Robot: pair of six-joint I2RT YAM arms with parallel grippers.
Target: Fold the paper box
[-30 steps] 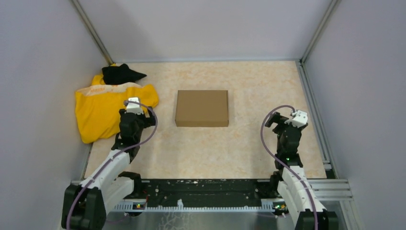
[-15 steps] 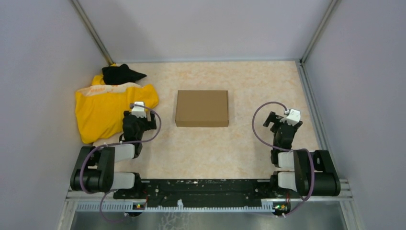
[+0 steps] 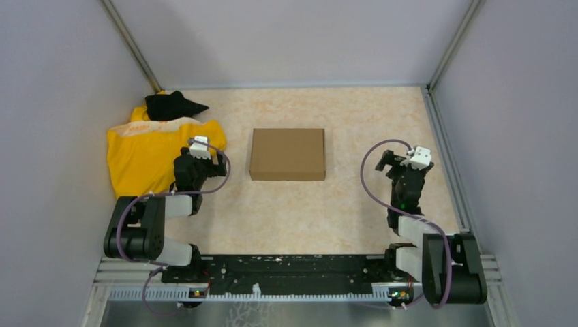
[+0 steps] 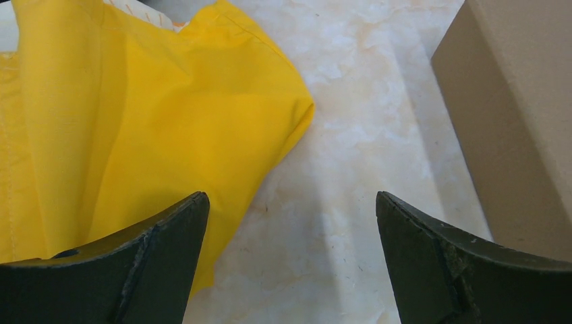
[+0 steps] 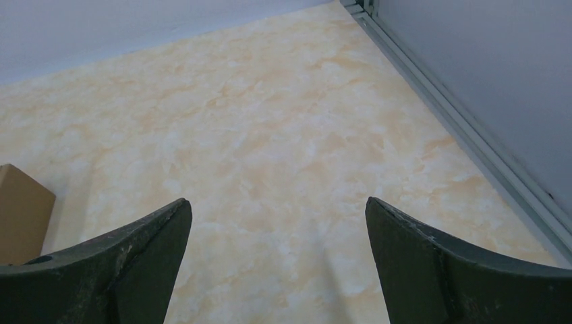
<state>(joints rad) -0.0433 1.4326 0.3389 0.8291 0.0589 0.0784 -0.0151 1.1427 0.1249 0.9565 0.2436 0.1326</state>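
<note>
The paper box [image 3: 287,154] is a closed, shallow brown cardboard box lying flat in the middle of the table. Its side shows at the right of the left wrist view [image 4: 519,115] and its corner at the left edge of the right wrist view [image 5: 20,212]. My left gripper [image 3: 202,161] is open and empty, left of the box, at the edge of the yellow cloth; in its own view [image 4: 290,202] nothing is between the fingers. My right gripper [image 3: 397,163] is open and empty, well right of the box, over bare table [image 5: 278,206].
A yellow cloth [image 3: 146,153] lies at the left with a black cloth [image 3: 170,104] behind it; the yellow cloth fills the left of the left wrist view [image 4: 135,115]. Grey walls and metal rails [image 3: 446,146] bound the table. Both arms are folded back near their bases.
Both arms' elbows have moved forward, toward the table. The grippers shifted only slightly. The box has not moved.
</note>
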